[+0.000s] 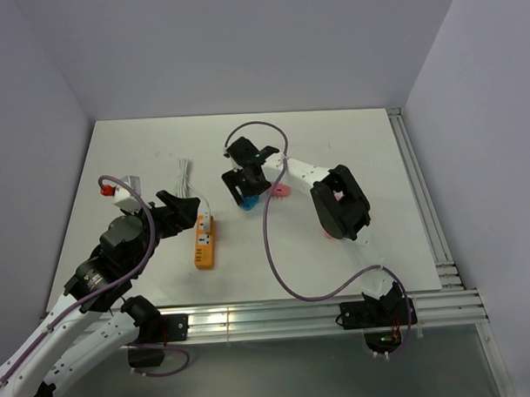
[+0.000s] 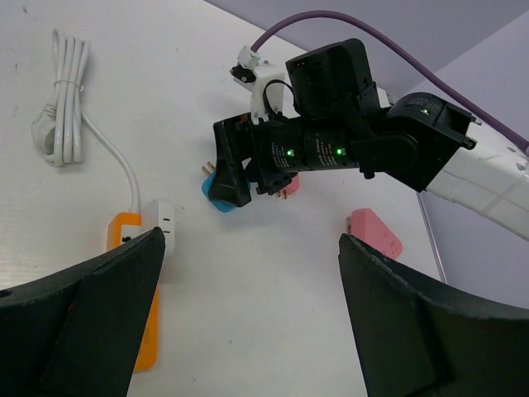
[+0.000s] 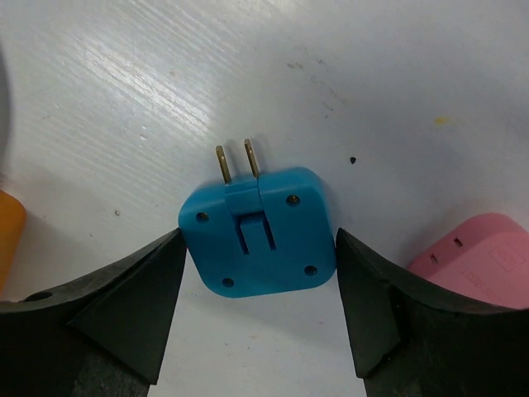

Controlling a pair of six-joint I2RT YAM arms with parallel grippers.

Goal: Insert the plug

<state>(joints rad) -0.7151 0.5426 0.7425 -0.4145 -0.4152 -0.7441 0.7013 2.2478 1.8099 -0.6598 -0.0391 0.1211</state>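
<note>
Glossy blue rounded-square plastic plug (image 3: 258, 240), brass prongs (image 3: 252, 159).

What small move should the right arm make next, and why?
Probably close the right gripper firmly on the plug. Its fingers stand at the plug's two sides, the plug lies flat on the table, and I cannot tell whether they press it yet.

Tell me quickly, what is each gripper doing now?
Left gripper: open, empty.
Right gripper: either side of the small bright-blue plastic plug; grip cannot be told.
</note>
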